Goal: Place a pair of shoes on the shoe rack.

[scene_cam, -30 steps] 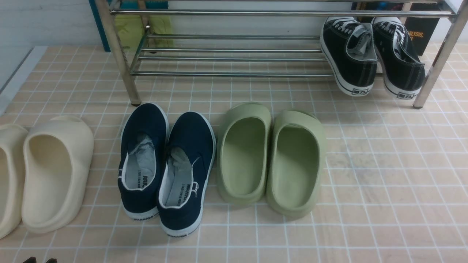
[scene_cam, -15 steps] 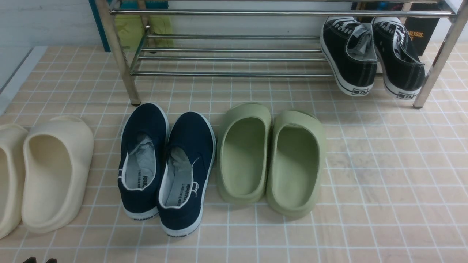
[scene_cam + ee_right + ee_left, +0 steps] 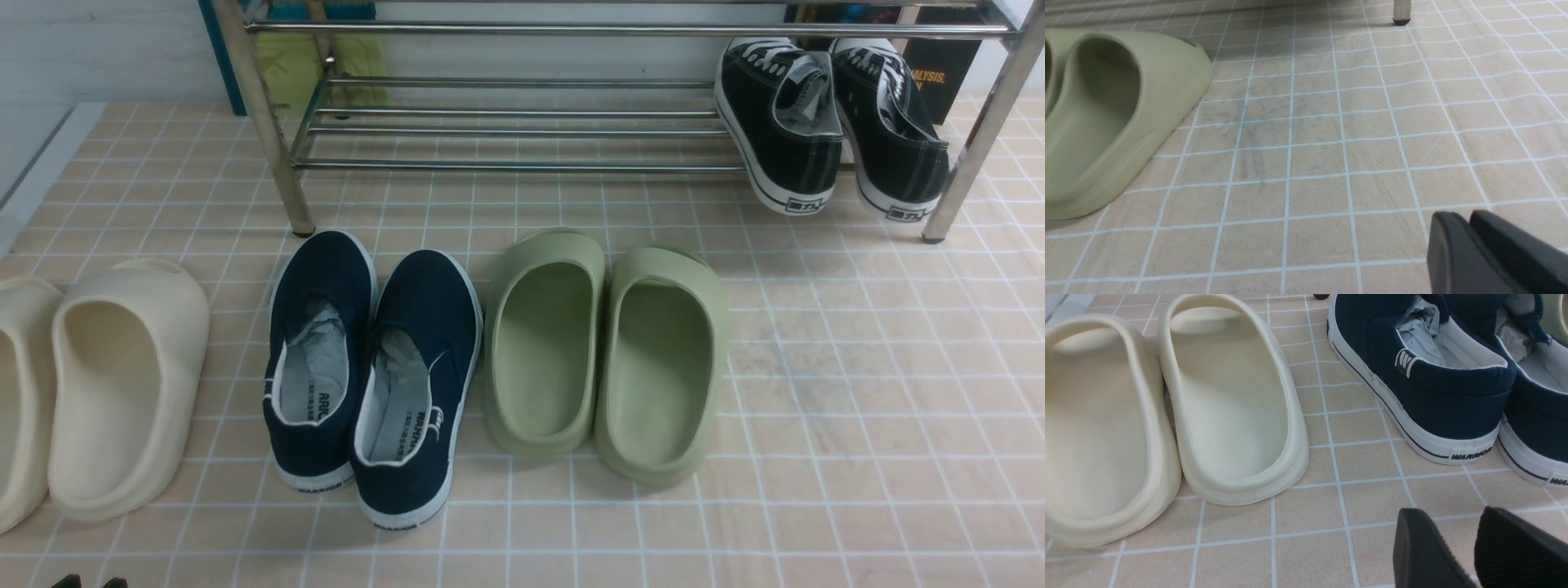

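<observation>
The pair of shoes, two black sneakers with white laces and soles, rests on the lowest bars of the shoe rack (image 3: 506,31) at its right end, heels toward me: one shoe (image 3: 780,131) beside the other (image 3: 894,139). Low over the tiled floor, my left gripper (image 3: 1449,514) stands open with nothing between its fingers, just before the navy slip-ons; its tips peek in at the front view's bottom edge (image 3: 88,582). My right gripper (image 3: 1461,216) hovers over bare tiles, its fingers pressed together and holding nothing. Neither gripper is near the sneakers.
On the floor before the rack stand cream slippers (image 3: 106,384), navy slip-ons (image 3: 367,367) and green slippers (image 3: 604,351) in a row. The rack's front legs (image 3: 282,163) reach the floor. Bare tiles lie right of the green slippers (image 3: 1106,114).
</observation>
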`<state>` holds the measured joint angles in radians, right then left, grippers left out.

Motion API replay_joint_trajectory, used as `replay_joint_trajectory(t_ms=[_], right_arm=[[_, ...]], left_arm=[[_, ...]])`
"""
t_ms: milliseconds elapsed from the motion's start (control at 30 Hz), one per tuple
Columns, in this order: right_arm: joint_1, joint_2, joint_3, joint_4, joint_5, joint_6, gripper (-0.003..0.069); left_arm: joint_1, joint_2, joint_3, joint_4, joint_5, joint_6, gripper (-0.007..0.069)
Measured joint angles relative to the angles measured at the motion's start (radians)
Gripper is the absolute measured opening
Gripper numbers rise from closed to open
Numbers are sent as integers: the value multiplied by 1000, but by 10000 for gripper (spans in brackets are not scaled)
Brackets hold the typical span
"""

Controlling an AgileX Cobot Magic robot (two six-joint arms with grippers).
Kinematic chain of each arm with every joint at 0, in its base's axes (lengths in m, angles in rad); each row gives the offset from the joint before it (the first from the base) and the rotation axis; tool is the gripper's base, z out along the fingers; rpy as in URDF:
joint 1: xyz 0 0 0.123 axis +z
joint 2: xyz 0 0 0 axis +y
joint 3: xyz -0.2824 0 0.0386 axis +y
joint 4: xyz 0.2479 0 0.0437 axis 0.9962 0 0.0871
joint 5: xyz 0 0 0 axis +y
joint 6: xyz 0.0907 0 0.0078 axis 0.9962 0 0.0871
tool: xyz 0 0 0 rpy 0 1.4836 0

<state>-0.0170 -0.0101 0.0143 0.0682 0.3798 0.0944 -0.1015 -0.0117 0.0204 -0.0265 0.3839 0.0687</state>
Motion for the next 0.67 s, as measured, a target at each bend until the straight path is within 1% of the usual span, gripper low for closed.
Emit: replay_joint_trajectory(t_ms=[667], right_arm=[[0, 0, 0, 0, 0, 0, 94]], left_arm=[[0, 0, 0, 0, 0, 0, 239]])
